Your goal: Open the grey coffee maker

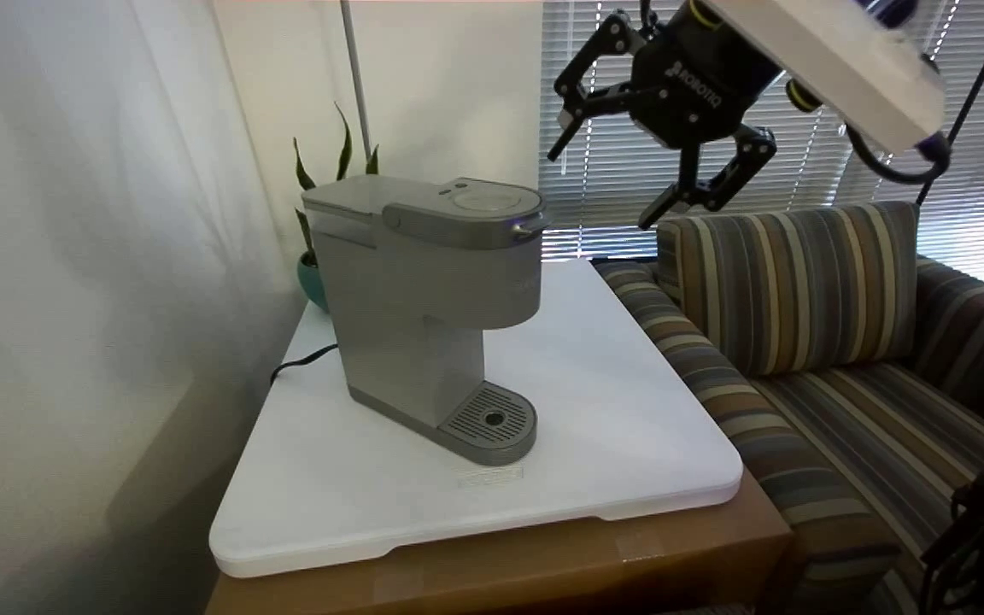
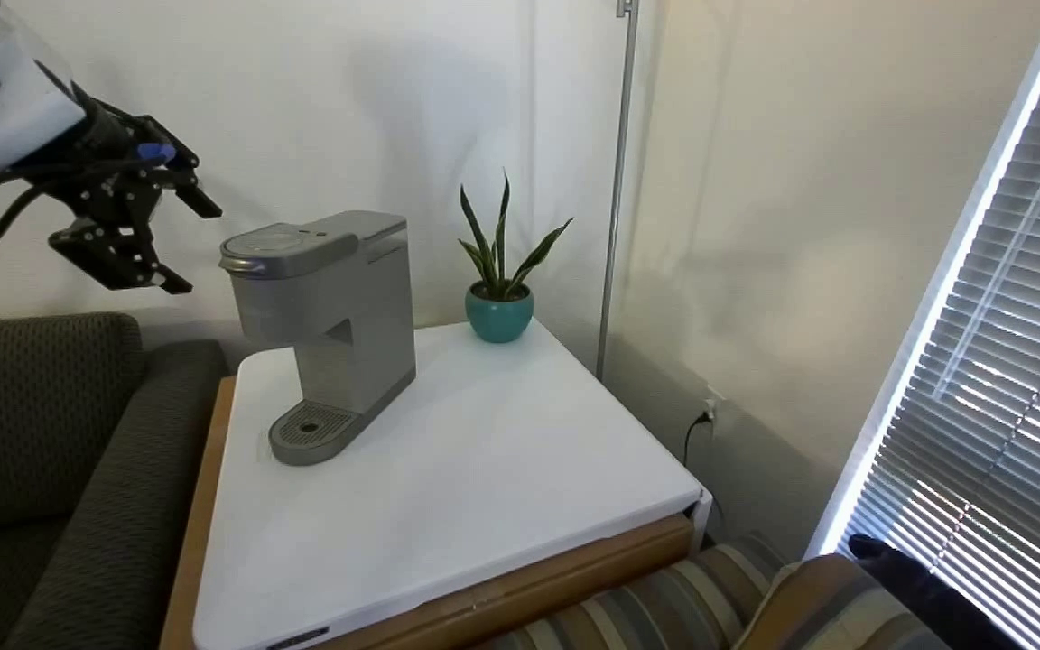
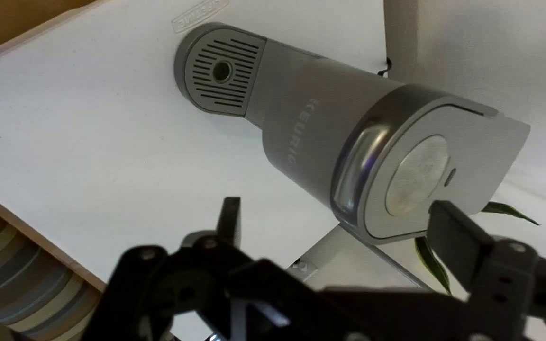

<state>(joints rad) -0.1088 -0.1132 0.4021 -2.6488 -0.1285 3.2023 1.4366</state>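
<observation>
A: Location of the grey coffee maker (image 1: pixel 411 290)?
B: Upright on the white tabletop (image 2: pixel 484 469), seen so in both exterior views. KEURIG was legible on its front in the wrist view.
A: Its lid (image 1: pixel 475 215)?
B: Down, flush along the top, silvery handle (image 3: pixel 363 163) at the front edge. What lay under it was covered; contents could not be told.
A: Lower part?
B: Round-fronted drip tray (image 3: pixel 241 78) at the foot of the coffee maker, slotted, a dark hole (image 3: pixel 222 71) near its middle. Depth of the hole not readable.
A: Behind the coffee maker?
B: Black cord (image 1: pixel 306 359) lay across the tabletop from its rear. Farther back, apart from the coffee maker, a teal pot (image 2: pixel 499 320) held a plant (image 2: pixel 499 266) with pointed, upright leaves, set in dark fill (image 2: pixel 487 292); the fill was too small to identify.
A: Beneath?
B: Under tabletop and coffee maker, a brown box-like base (image 1: pixel 509 568). Its interior was hidden from every view.
A: And the gripper (image 1: pixel 598 191)?
B: Off the front of the coffee maker, near the handle but apart from it in both exterior views. Its fingers (image 3: pixel 458 244) were spread wide, a broad gap between them.
</observation>
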